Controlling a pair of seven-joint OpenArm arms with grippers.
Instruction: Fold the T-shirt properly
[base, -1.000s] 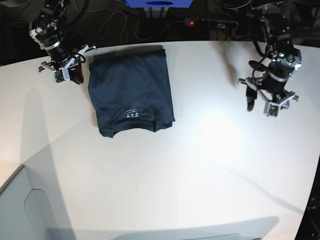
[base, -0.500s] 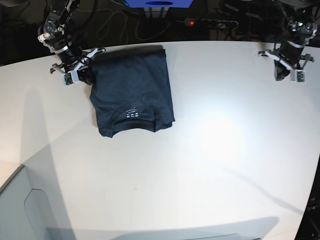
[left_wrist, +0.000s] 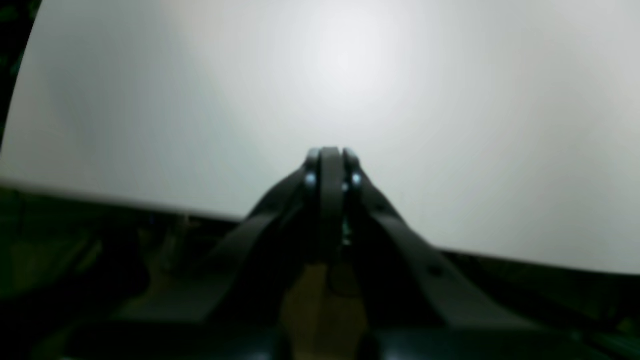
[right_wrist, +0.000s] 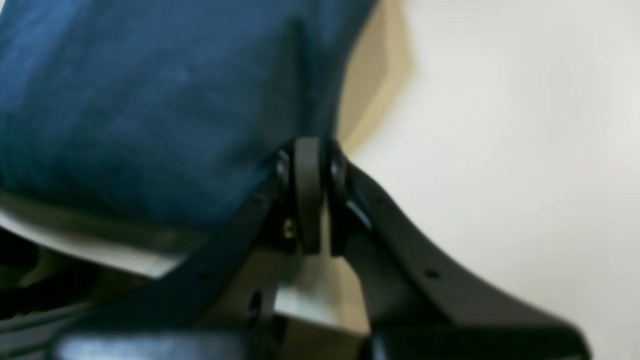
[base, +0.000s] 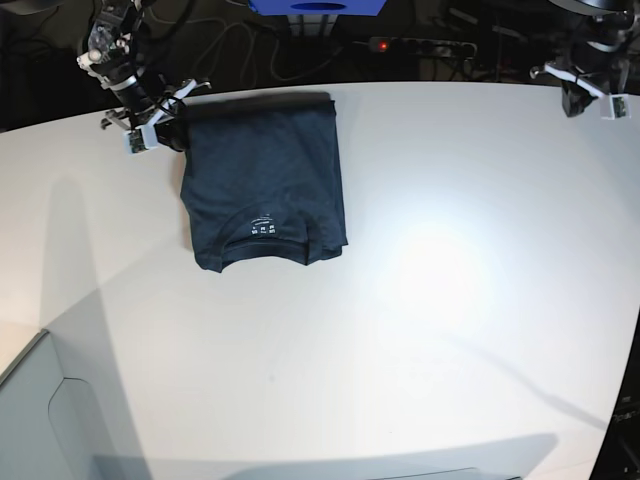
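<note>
Your inventory, largest item first, with each place given relative to the T-shirt.

1. Table (base: 430, 300): white, broad, rounded along its far edge. It carries the T-shirt on its far left part in the base view; a bright patch of light falls on the bare surface to the right of the T-shirt and a little nearer the camera.

2. T-shirt (base: 262, 180): dark navy, folded into a compact upright rectangle, lying flat. The collar end with small white label text (base: 262, 229) faces the near side; the opposite edge lies along the table's far rim. In the right wrist view the cloth shows as blue fabric filling the upper left.

3. Right gripper (base: 165, 133): you find it at the T-shirt's far left corner, right against the cloth. Its jaws are pressed together; the wrist view shows the tips meeting at the fabric's edge, but you cannot tell from the blur whether any cloth is pinched between them.

4. Left gripper (base: 585, 95): well apart from the T-shirt, at the far right corner of the table. Its jaws are pressed together on nothing, seen in the wrist view over the table's edge with bare white surface beyond.

5. Power strip (base: 420, 45): behind the table, beyond and to the right of the T-shirt, with a small red light.
</note>
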